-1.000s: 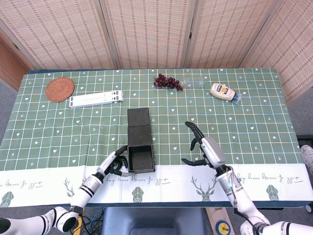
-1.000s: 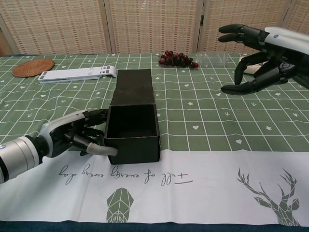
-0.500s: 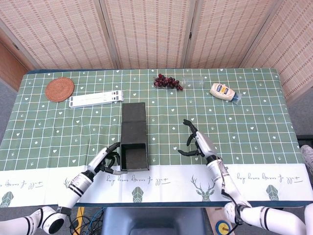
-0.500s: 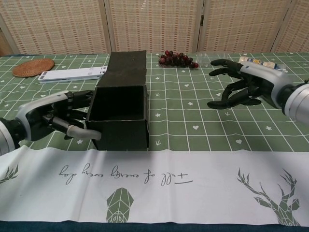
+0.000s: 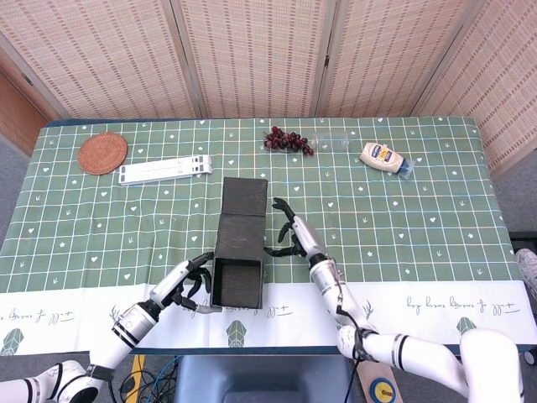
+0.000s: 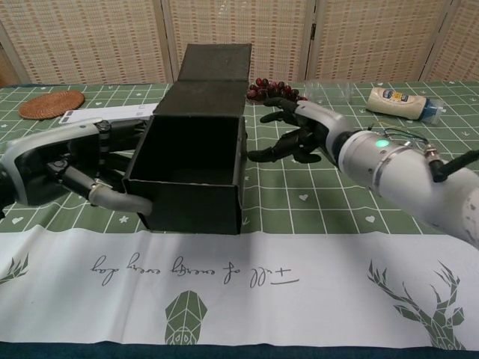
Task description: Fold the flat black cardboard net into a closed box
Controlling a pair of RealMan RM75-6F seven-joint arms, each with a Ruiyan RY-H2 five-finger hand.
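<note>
Left robot hand grips box; right robot hand spread at its side.

Left robot hand (image 5: pixel 183 288) (image 6: pixel 71 166) holds the half-folded black cardboard box (image 5: pixel 238 252) (image 6: pixel 194 153) at its 9 o'clock wall, thumb hooked across the front, fingers curled on the side. Right robot hand (image 5: pixel 291 237) (image 6: pixel 298 134), fingers apart and holding nothing, sits just at the box's 3 o'clock side. Box is held up near the table (image 5: pixel 436 210) front edge, lid flap extending toward 12. Versus 0.5 s ago: right robot hand has closed in from well apart; box has shifted slightly rightward.
</note>
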